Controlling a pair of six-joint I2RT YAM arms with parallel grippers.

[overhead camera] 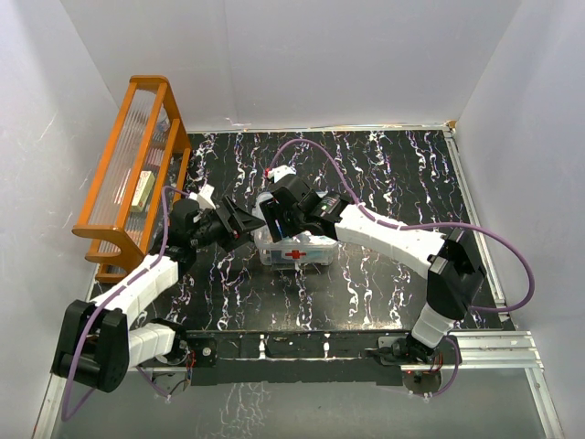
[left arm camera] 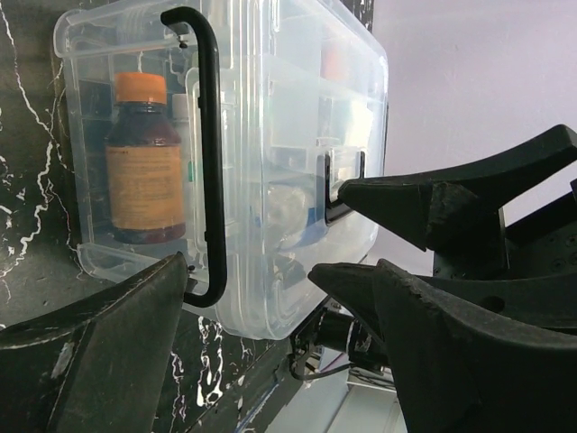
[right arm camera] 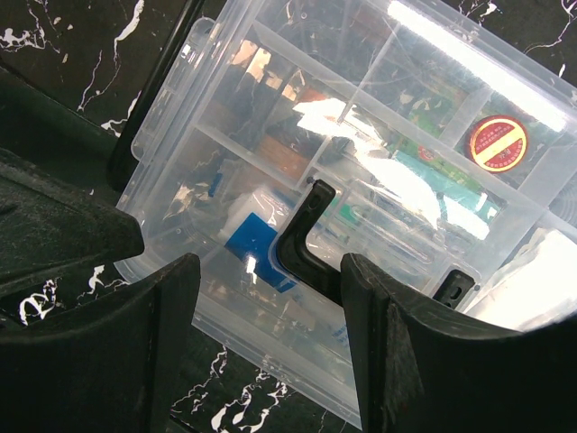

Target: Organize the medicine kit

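The medicine kit (overhead camera: 297, 251) is a clear box with a red cross (overhead camera: 294, 253), standing mid-table with its clear lid on. In the left wrist view the kit (left arm camera: 288, 108) shows a dark side clasp (left arm camera: 209, 153) and a brown bottle with an orange cap (left arm camera: 144, 162) inside. My left gripper (left arm camera: 245, 271) is open at the kit's left end, one finger by the clasp. In the right wrist view the lid (right arm camera: 379, 135) covers the divided tray, and its dark handle (right arm camera: 305, 244) lies between the fingers of my open right gripper (right arm camera: 269, 271), close to the right finger (right arm camera: 397, 343).
An orange slatted rack (overhead camera: 128, 174) stands at the far left against the wall with a small pale box (overhead camera: 142, 190) on it. White walls enclose the black marbled table (overhead camera: 393, 174). My right gripper's fingers (left arm camera: 433, 203) show in the left wrist view.
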